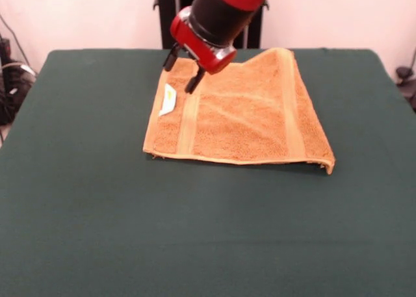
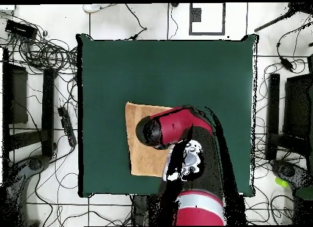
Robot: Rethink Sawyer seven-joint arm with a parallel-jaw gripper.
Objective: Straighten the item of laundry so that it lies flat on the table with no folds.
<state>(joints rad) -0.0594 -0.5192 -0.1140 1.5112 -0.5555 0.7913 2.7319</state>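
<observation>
The orange-tan towel point(image 1: 240, 115) lies spread on the dark green table point(image 1: 195, 232), a little toward the far side. Its two paler bands point(image 1: 188, 121) run front to back, and the white label point(image 1: 168, 101) sits near its left edge. The near right corner point(image 1: 328, 164) is slightly raised, and shallow ripples cross the middle. My gripper point(image 1: 182, 70) hovers above the towel's left side, its two black fingers point(image 1: 194, 81) apart and holding nothing. In the overhead view the arm point(image 2: 174, 130) covers most of the towel point(image 2: 137, 142) and hides the gripper.
Broad bare table point(image 2: 165, 65) surrounds the towel. The black pedestal point(image 1: 169, 11) stands at the far edge. Cables point(image 2: 43, 53) and equipment lie on the floor around the table.
</observation>
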